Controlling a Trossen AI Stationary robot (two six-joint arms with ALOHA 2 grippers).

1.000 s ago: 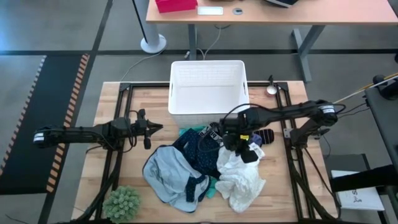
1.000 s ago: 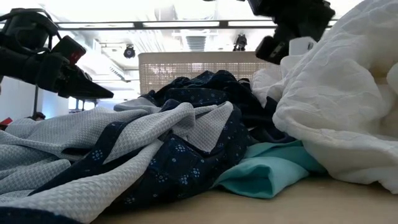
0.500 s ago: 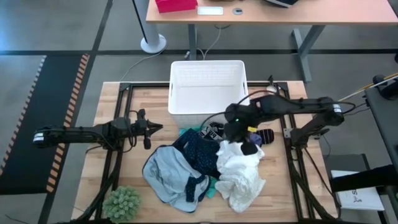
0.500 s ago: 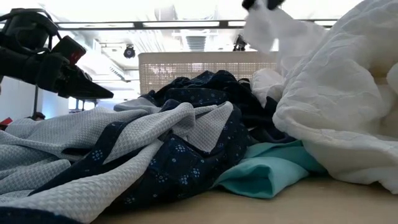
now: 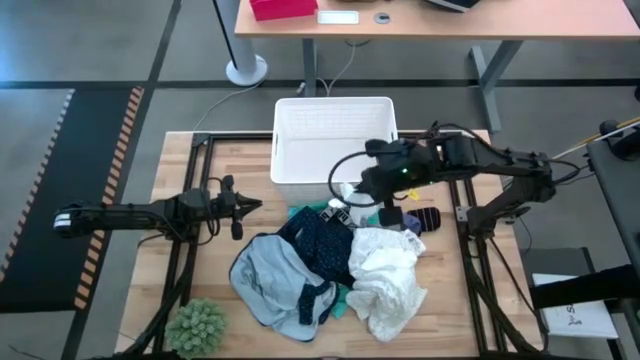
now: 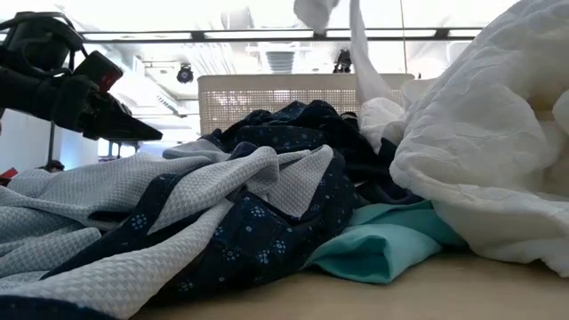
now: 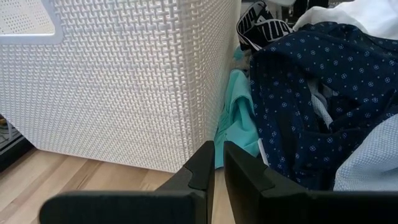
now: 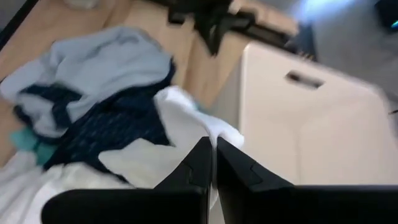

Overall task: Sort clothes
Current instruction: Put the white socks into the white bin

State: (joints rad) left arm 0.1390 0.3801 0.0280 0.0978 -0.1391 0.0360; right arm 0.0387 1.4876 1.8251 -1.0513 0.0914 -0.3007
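Right end effector (image 8: 211,163) clenched on a limp white garment (image 8: 186,134), woven plastic basket (image 8: 298,130) just beside; left end effector (image 7: 217,163) clenched, empty.

Grey floor (image 5: 90,40), hazard-striped black mat (image 5: 60,170) beyond the left pincer (image 5: 250,206). Second wooden table (image 5: 470,20) past the basket, red box (image 5: 283,9) on it. Ceiling strip lights (image 6: 258,34).

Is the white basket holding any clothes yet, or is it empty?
Empty as far as the top view shows: the basket has a bare white floor, and the clothes pile lies on the table in front.
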